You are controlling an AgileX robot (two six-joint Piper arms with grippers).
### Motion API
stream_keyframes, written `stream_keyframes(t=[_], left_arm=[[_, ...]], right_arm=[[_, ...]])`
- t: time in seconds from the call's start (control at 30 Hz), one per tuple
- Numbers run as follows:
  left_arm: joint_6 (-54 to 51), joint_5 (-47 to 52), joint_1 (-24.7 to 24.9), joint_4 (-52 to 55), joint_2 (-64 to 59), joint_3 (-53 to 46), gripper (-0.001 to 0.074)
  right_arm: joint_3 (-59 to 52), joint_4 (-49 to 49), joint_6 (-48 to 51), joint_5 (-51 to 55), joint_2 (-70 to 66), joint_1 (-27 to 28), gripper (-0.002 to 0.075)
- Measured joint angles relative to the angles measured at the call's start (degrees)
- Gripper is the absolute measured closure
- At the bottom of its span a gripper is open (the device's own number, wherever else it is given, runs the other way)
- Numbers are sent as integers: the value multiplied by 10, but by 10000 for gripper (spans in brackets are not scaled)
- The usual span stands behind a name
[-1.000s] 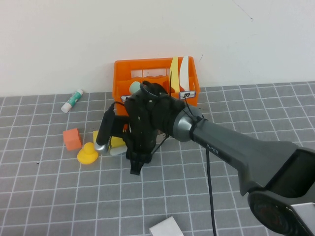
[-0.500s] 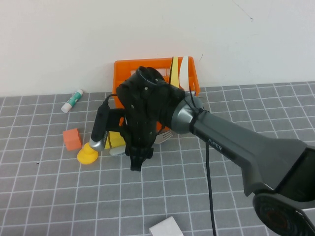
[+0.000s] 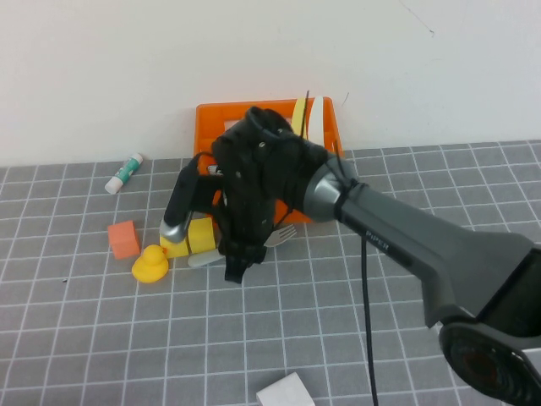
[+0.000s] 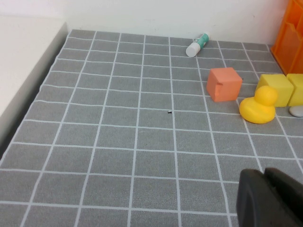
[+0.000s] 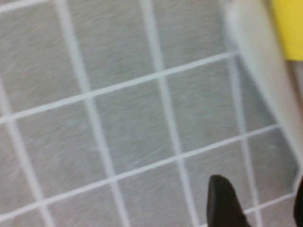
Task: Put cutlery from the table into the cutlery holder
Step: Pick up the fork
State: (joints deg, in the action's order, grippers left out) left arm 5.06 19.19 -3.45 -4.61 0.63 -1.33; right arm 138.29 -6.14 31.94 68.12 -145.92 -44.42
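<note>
White, and nearest of all, a small box (image 3: 286, 392) sits on the grey tiled table (image 3: 84, 338). Beyond it the right gripper (image 3: 235, 269) points down at the tiles, its fingers (image 5: 222, 203) spread with only bare table between them. Just past it lies a pale fork's handle by a yellow cube (image 3: 199, 235), with the fork's tines (image 3: 281, 234) on the arm's other side. A duck (image 3: 150, 265) and an orange cube (image 3: 123, 239) stand leftward. Farthest, the orange cutlery holder (image 3: 211, 127) already carries the yellow knife (image 3: 298, 114) and the white knife (image 3: 317, 114).

The step looks like reaching for the fork; next, centre over its handle and close (without nudging the cube). The left gripper (image 4: 270, 198) hangs over open tiles; it is closed.
</note>
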Motion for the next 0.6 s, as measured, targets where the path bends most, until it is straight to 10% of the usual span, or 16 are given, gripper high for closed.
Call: stream_keyframes(t=[0.6], left_arm=[[0, 0, 0, 0, 0, 0, 736]], right_arm=[[0, 28, -48, -122, -13, 20, 379]])
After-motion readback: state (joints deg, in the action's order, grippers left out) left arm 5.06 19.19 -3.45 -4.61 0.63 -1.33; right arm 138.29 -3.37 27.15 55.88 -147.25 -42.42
